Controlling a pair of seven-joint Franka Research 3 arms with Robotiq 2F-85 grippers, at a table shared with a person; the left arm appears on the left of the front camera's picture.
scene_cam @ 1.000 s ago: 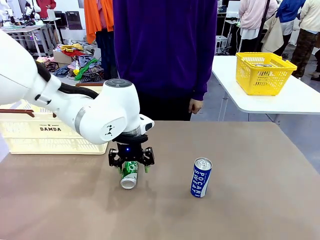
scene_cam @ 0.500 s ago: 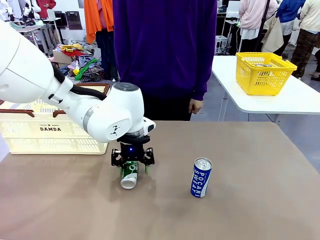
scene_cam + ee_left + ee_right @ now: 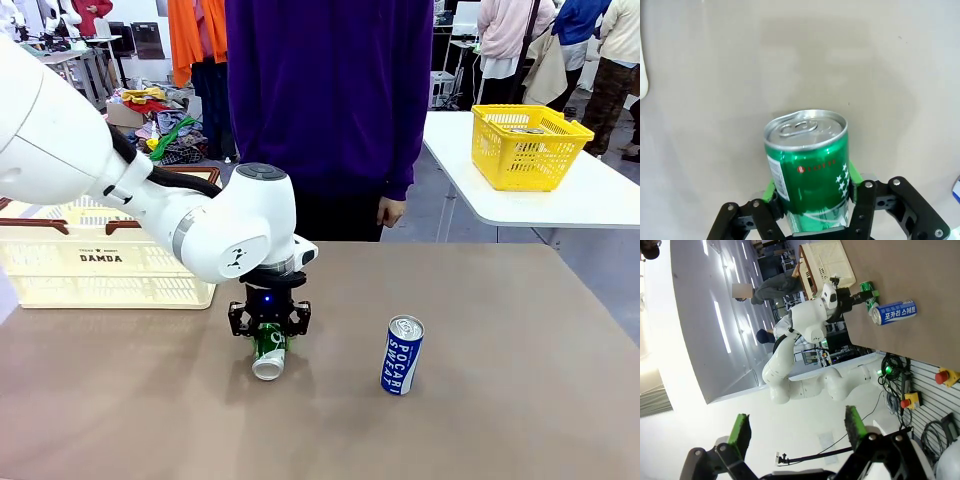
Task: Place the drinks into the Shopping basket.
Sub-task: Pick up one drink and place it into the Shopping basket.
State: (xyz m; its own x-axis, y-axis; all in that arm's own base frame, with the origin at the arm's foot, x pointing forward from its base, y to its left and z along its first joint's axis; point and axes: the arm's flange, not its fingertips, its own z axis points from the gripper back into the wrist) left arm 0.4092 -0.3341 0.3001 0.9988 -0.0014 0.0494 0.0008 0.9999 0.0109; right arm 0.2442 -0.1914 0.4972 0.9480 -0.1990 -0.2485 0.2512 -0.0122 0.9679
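L hand (image 3: 268,338) is down over the green can (image 3: 268,352), near mid tabletop (image 3: 480,420), a bit left of centre. The hand is pinching the green can: in the L wrist view the green pads (image 3: 854,175) sit against both sides of the can's lower body, w/ the can betw. them and its silver top (image 3: 805,129) sticking out past the fingertips. From the front the can looks to be lying on its side, silver end twd the robot's edge, body under the hand.

Blue can (image 3: 403,355) stands upright on the tabletop, to the R of the hand and well apart from it, untouched. "POCARI SWEAT" print faces the robot.

Shopping basket (image 3: 100,270) sits at the far L of the tabletop, behind the L arm, apart from both cans. "DAMDA" side faces the front cam.

R hand (image 3: 797,430) is spread, nothing betw. its pads, up off the tabletop; its cam sees the L arm and both cans far off.

Person in purple top (image 3: 330,100) stands at the far edge, one hand (image 3: 391,212) hanging down.
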